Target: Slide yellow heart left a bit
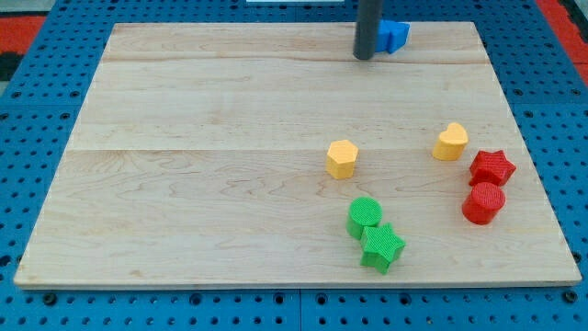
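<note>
The yellow heart (pixel 451 142) lies at the view's right on the wooden board (pixel 184 165). My tip (pixel 365 57) is at the view's top, far above and to the left of the heart, touching no yellow block. A blue block (pixel 393 36) sits just right of the rod, partly hidden by it. A yellow hexagon (pixel 342 159) lies left of the heart.
A red star (pixel 492 167) and a red cylinder (pixel 483 202) sit just below and right of the heart. A green cylinder (pixel 365 217) and a green star (pixel 382 246) lie near the view's bottom. Blue pegboard (pixel 37 110) surrounds the board.
</note>
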Tool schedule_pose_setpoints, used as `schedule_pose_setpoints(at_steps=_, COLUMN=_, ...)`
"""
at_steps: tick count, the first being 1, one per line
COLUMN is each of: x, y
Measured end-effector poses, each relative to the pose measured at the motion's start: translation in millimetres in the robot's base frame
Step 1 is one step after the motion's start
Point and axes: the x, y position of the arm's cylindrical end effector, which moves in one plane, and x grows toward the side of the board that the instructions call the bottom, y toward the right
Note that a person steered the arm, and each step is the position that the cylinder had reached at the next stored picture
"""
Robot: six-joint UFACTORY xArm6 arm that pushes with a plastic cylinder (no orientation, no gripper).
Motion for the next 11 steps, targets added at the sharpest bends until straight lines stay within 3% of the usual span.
schedule_pose_setpoints(at_steps=3, x=90, y=108)
schedule_pose_setpoints(at_steps=5, x=146, y=119)
schedule_pose_setpoints(at_steps=8, x=164, y=102)
schedule_pose_setpoints(at_steps=11, x=164, y=5)
